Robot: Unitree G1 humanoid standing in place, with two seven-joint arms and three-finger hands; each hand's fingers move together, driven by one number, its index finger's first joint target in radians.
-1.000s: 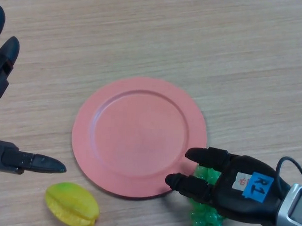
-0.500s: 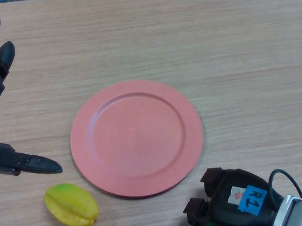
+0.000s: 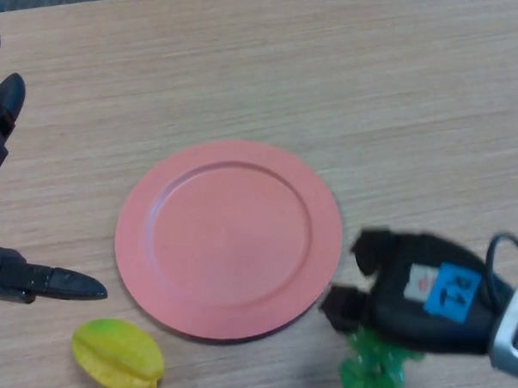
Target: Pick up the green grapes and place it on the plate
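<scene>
A pink round plate [image 3: 229, 239] lies empty in the middle of the wooden table. My right hand [image 3: 414, 292] is at the plate's lower right, just off its rim, with its fingers curled down round a bunch of green grapes [image 3: 372, 372]. The grapes hang below the hand and most of the bunch is hidden under it. My left hand [image 3: 19, 277] is at the left edge, open and empty, thumb pointing right and fingers stretched up.
A yellow-green starfruit [image 3: 117, 355] lies near the front edge, left of the plate's lower rim. The bare wooden table [image 3: 401, 97] stretches behind and to the right of the plate.
My right hand closed its fingers down over the grapes and has now risen slightly with the bunch hanging under it. The left hand has hardly moved.
</scene>
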